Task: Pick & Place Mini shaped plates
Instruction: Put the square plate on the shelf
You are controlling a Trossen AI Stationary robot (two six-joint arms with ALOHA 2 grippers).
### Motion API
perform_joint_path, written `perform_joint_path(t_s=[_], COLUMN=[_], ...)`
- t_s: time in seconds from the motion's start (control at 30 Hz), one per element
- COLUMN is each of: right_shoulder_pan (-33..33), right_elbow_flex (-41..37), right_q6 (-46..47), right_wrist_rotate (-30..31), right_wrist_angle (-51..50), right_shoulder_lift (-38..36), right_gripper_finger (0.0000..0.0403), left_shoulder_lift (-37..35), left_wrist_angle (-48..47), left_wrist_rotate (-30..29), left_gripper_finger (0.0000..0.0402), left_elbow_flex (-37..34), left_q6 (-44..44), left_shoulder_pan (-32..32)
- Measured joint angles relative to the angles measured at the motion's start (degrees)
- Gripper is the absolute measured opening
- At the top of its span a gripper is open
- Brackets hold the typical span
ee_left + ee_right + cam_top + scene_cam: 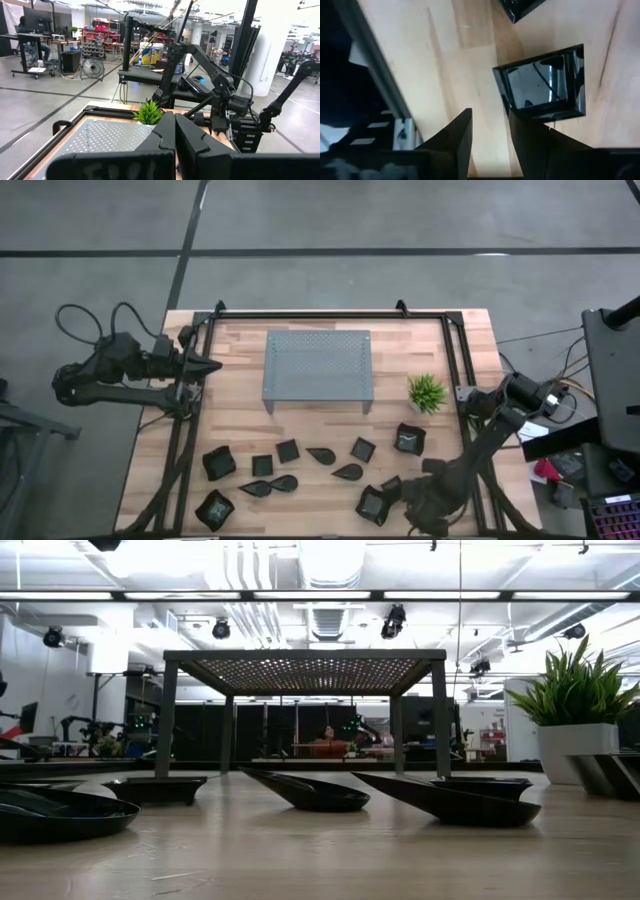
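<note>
Butcher-block table [240, 430] fills most of the floor space in front of me, its pale wood edged by a black frame. Toward its far middle stands the grey perforated rack [318, 368], a low metal shelf on four legs, and off the rack's right corner sits a small green plant [427, 391] in a white pot.

Across the near half of the table the mini shaped plates [322, 455] lie scattered in a loose band, all black and glossy: square ones with raised rims at the left end and right end, teardrop ones mostly in the middle, none stacked that I can make out.

On the left side the left arm waits over the table's far left edge, well apart from the plates, its left gripper [207, 366] pinched fully closed with nothing between the fingers.

The right arm reaches down across the near right corner. Its right gripper [490, 132] hangs low over the wood with a clear gap between its two dark fingers, holding nothing. Just beside it lies one square plate [542, 85], flat on the table, rim up, its edge close to one finger; whether they touch I cannot tell. The corner of another plate [520, 7] shows a little beyond it.

Far back in the room, a person [31, 37] is at a desk.
</note>
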Motion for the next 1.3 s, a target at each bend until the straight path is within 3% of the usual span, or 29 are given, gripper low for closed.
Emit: perform_joint_path(t_s=[0.33, 1.3], right_shoulder_pan=[0.85, 0.96], right_elbow_flex=[-0.01, -2.81], right_q6=[-0.26, -2.24], right_wrist_rotate=[-0.02, 4.46], right_wrist_angle=[0.14, 0.43], right_shoulder_lift=[3.93, 3.84], right_gripper_finger=[0.01, 0.0084], left_shoulder_lift=[0.0, 0.0], left_wrist_angle=[0.0, 0.0], left_wrist_rotate=[-0.02, -0.01], left_gripper_finger=[0.0, 0.0], left_elbow_flex=[-0.02, 0.0], left_q6=[0.0, 0.0], left_shoulder_pan=[0.0, 0.0])
